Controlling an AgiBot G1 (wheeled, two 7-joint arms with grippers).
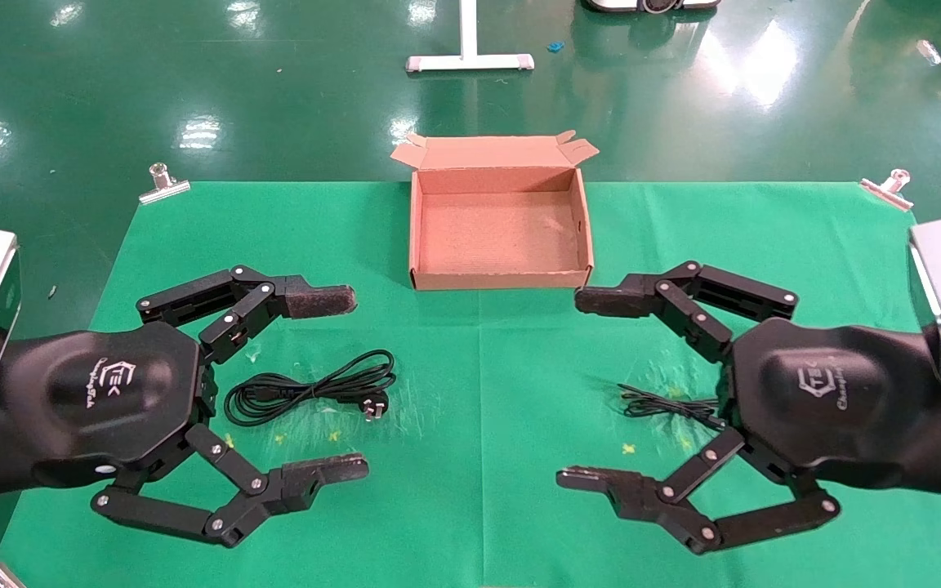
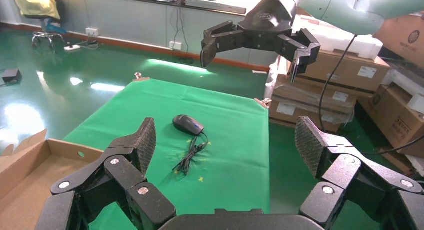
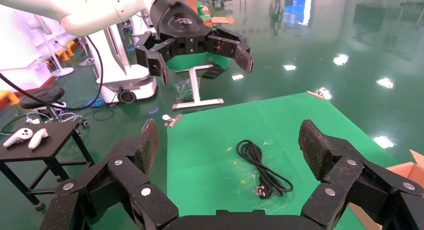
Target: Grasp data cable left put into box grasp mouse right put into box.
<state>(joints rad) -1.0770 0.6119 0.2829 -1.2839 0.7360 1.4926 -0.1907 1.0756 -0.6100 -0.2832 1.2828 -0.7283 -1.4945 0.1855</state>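
The data cable [image 1: 307, 390] lies coiled on the green cloth, its pronged plug toward the middle; it also shows in the right wrist view [image 3: 262, 167]. My left gripper [image 1: 338, 384] hovers open above it, empty. The mouse [image 2: 188, 124] lies on the cloth in the left wrist view. In the head view the right hand hides it and only its thin cord [image 1: 662, 404] shows. My right gripper [image 1: 581, 389] hovers open over that spot, empty. The box [image 1: 499, 282] stands open and empty at the far middle, between the two grippers.
Metal clips [image 1: 162, 184] [image 1: 887, 188] pin the cloth's far corners. A white stand base [image 1: 470, 61] sits on the floor beyond the table. Stacked cartons [image 2: 320, 85] stand off the table's right side. A small black side table [image 3: 35, 140] stands off the left side.
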